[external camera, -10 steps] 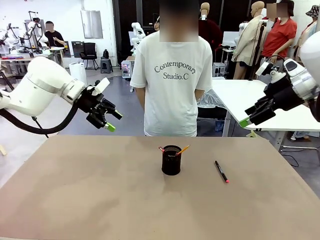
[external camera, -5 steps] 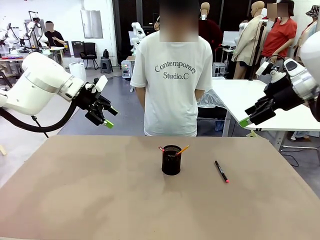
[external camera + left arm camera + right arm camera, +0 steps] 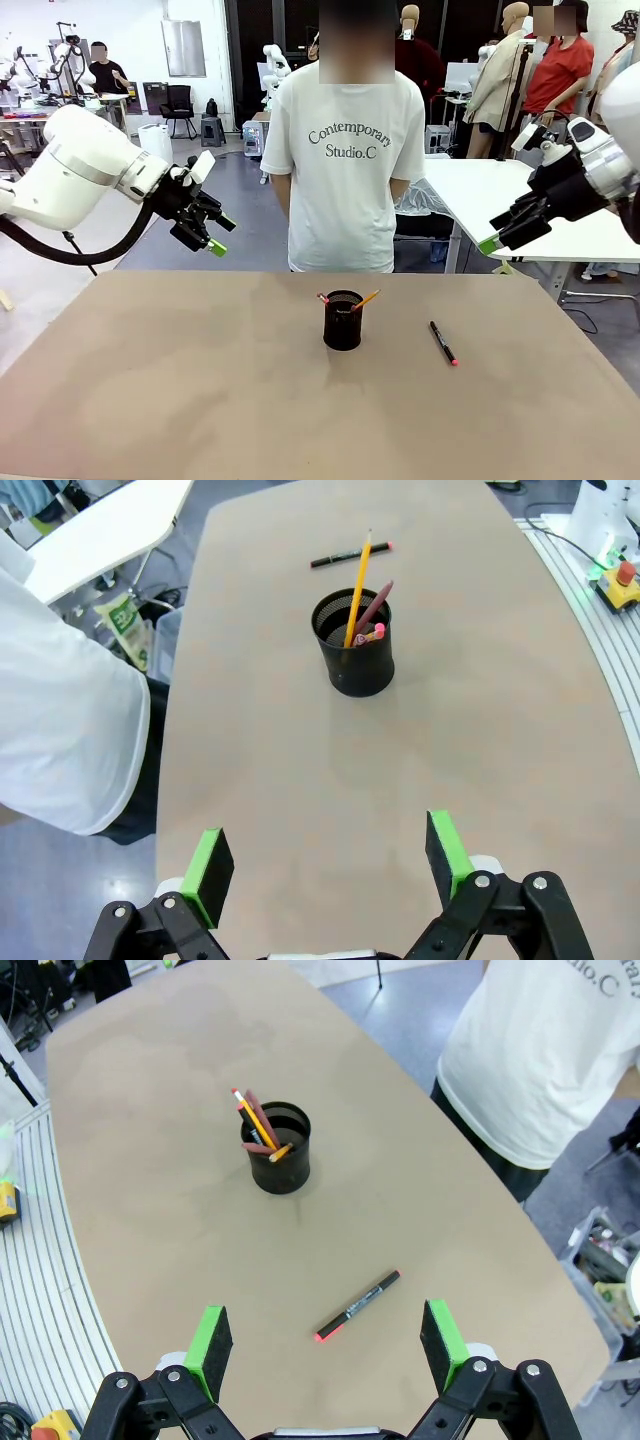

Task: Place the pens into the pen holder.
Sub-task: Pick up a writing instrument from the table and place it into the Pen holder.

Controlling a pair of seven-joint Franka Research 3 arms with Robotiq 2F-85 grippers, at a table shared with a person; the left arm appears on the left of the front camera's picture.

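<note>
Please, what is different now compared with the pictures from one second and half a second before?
The left gripper drew back slightly, up and toward the robot's left, then stopped; it is open and empty. Nothing was taken or let go. Unchanged: the right gripper, open and raised; the pen holder with the pencil and the reddish-brown pen in it; the black marker lying on the table.

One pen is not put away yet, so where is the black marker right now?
Front view: the black marker lies flat on the table, to the robot's right of the pen holder, apart from it.
</note>
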